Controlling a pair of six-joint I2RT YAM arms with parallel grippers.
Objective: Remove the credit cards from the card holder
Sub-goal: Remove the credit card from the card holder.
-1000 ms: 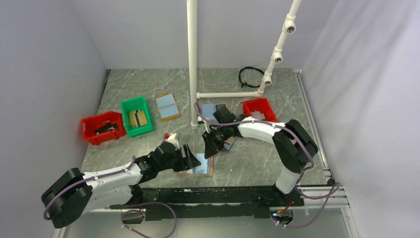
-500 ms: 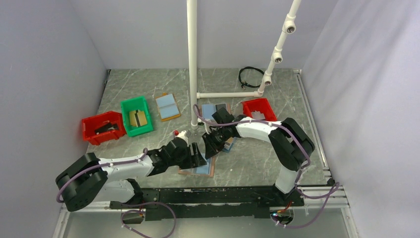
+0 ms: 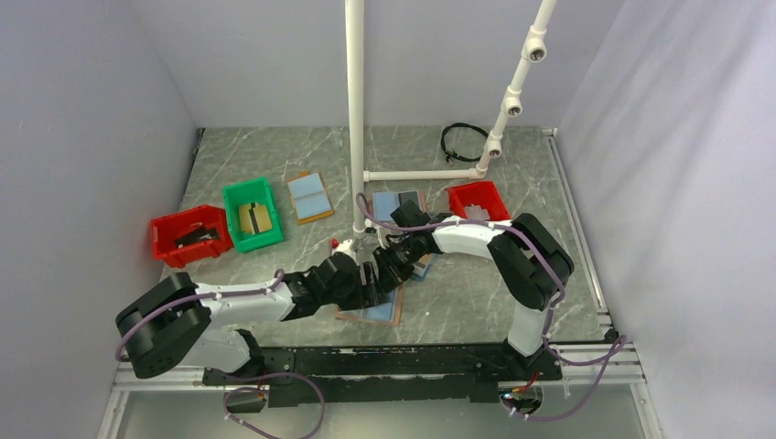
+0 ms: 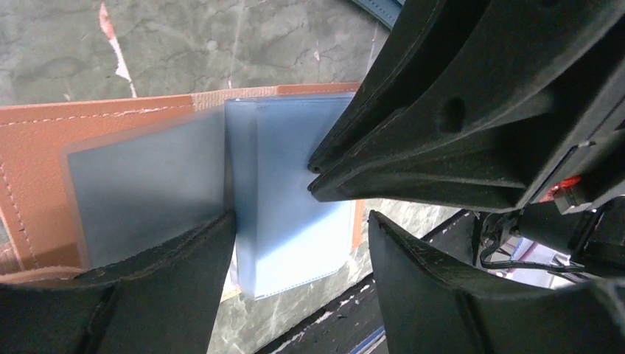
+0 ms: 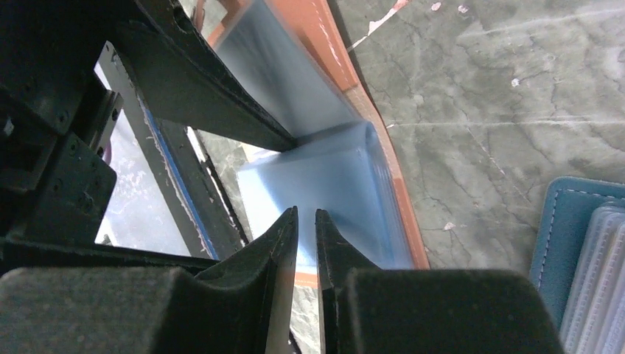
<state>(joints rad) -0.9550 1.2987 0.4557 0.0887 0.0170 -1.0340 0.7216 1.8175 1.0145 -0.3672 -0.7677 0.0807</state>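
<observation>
The card holder [image 3: 373,314] lies open near the table's front edge, with a tan rim [image 4: 44,140] and blue sleeves [image 4: 287,214]. Through the sleeve of one half [image 4: 140,188] shows a duller grey, which looks like one of the credit cards; no bare card is in view. My left gripper [image 4: 301,221] is open and straddles the lighter blue half, one finger [image 4: 162,287] on the fold. My right gripper [image 5: 306,214] comes in from the far side, its tips on that same sleeve [image 5: 346,184]. Only a thin slit parts its jaws, and nothing shows in it.
At the left are a red bin [image 3: 190,236] with dark cards and a green bin [image 3: 252,215] with a gold card. A tan holder [image 3: 309,197], a second tan holder [image 3: 398,201] and a teal holder [image 5: 582,243] lie nearby. A white pipe [image 3: 355,119] and a second red bin [image 3: 478,201] stand behind.
My left arm has reached right until its gripper is over the holder. My right gripper has come down to meet it, its jaws a little narrower.
</observation>
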